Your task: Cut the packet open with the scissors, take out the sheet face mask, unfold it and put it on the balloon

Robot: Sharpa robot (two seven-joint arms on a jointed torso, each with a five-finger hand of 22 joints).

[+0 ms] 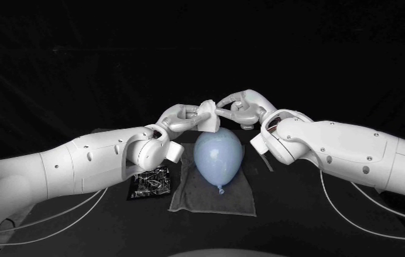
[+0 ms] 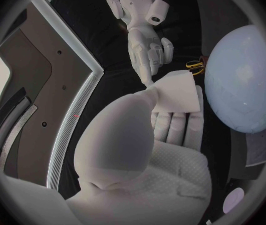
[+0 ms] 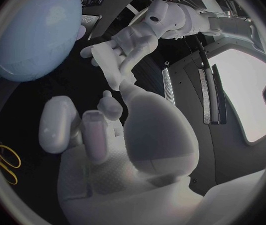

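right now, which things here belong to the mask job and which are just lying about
job: sheet mask held in left hand, right hand touching it; balloon; packet; scissors
lying about: grey cloth under the balloon

No text, label, brand, number or sign can be read; the print on the black packet [image 1: 153,184] is too small to make out.

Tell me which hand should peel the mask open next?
Right. The left hand grips the folded mask over the balloon; the right hand touches its corner with a fingertip, seemingly free to peel.
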